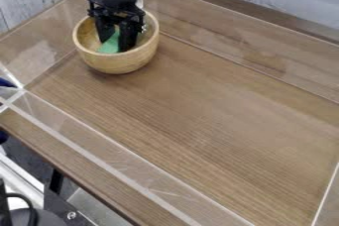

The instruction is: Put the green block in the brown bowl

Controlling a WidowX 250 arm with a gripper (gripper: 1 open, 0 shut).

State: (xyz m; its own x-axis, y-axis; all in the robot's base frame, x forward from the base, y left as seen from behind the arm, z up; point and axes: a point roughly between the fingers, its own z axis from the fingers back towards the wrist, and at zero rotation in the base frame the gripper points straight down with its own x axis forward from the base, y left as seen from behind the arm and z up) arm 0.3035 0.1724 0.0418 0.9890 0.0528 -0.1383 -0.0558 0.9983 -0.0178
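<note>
Black robot fingers (115, 34) pointing straight down into a round light tan wooden bowl (117, 59) on a brown wood-grain tabletop (199, 111), fingers spread apart, small mint-green rectangular block (106, 43) between and just below them, lying inside the bowl
</note>
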